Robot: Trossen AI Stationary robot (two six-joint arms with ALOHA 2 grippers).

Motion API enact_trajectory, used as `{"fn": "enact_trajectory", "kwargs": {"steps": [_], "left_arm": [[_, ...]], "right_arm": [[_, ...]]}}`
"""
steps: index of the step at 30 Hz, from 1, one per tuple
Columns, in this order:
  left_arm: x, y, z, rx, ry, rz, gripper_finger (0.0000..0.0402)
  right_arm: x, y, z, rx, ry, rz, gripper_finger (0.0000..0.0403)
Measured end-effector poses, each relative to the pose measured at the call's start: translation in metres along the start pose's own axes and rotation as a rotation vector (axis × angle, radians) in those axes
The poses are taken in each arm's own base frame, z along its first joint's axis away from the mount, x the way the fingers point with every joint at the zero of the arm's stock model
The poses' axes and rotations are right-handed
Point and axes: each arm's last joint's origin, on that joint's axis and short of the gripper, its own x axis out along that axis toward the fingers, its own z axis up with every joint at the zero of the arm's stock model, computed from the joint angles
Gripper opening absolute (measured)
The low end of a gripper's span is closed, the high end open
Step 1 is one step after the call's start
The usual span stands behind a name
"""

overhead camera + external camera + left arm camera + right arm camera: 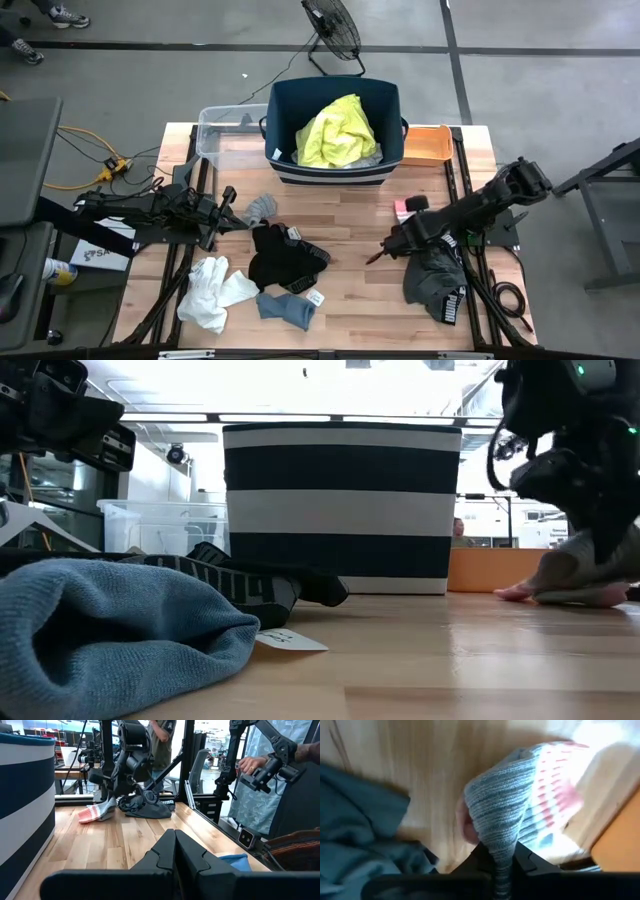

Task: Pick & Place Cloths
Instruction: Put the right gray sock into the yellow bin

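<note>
Right gripper is pinching a grey-and-pink striped knit sock beside the navy striped plastic tub. Thin pinch, so it's probably risking slipping mid-lift.

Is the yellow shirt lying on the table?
No, the yellow shirt lies inside the navy tub at the table's far edge.

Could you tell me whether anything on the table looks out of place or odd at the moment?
Nothing looks damaged or spilled. Loose garments lie scattered on the table: white cloth, black socks, a blue sock and dark shorts. The right gripper has its jaws shut on a grey, pink-striped sock.
</note>
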Motion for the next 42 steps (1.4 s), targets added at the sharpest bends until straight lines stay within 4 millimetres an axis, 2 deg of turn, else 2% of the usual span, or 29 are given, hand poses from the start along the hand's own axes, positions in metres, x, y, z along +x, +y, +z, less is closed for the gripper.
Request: {"fn": "enact_trajectory", "kwargs": {"steps": [6, 14, 19, 24, 34, 42], "left_arm": [[0.0, 0.0, 0.0, 0.0, 0.0, 0.0, 0.0001], [0.0, 0.0, 0.0, 0.0, 0.0, 0.0, 0.0001], [0.0, 0.0, 0.0, 0.0, 0.0, 0.0, 0.0001], [0.0, 0.0, 0.0, 0.0, 0.0, 0.0, 0.0001], [0.0, 0.0, 0.0, 0.0, 0.0, 0.0, 0.0001], [0.0, 0.0, 0.0, 0.0, 0.0, -0.001, 0.0001]], "right_arm": [[-0.027, -0.01, -0.006, 0.157, -0.018, 0.006, 0.0005], [-0.07, -0.03, -0.031, 0.32, -0.096, 0.061, 0.0004], [-0.089, -0.048, -0.046, 0.487, -0.172, 0.055, 0.0004], [-0.1, -0.067, -0.056, 0.611, -0.221, 0.028, 0.0004], [-0.107, -0.104, -0.057, 0.747, -0.254, -0.017, 0.0003], [-0.132, -0.133, -0.064, 0.845, -0.357, -0.072, 0.0003]]}}
